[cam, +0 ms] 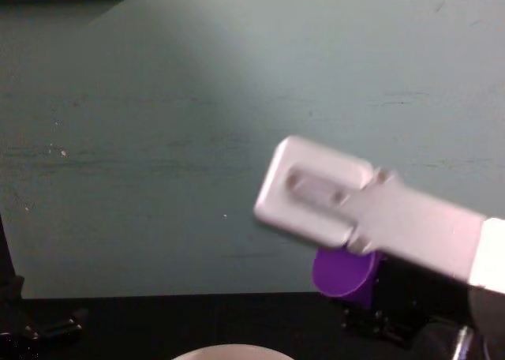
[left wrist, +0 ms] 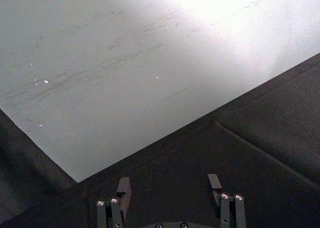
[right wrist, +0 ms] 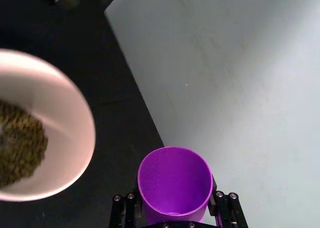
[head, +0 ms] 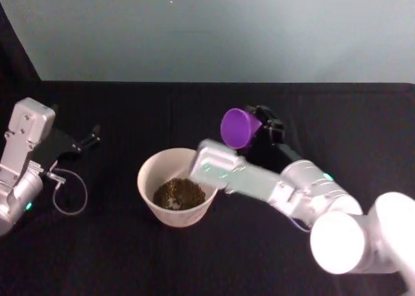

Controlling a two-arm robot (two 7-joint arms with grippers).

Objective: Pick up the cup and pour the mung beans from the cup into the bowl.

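Left gripper parked at table's left, fingers apart, empty. Bowl of mung beans sits just left of right gripper, which clamps cup; cup lies tipped, mouth toward the bowl, clear table beyond.

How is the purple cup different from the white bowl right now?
The cup is bright purple; the bowl is pale pinkish-white. The cup looks empty inside, while the bowl holds a pile of mung beans. The cup is tipped on its side, held up by the right end effector, while the bowl stands upright on the black table. The bowl is wider than the cup. Both are round, open-topped and taper toward the base.
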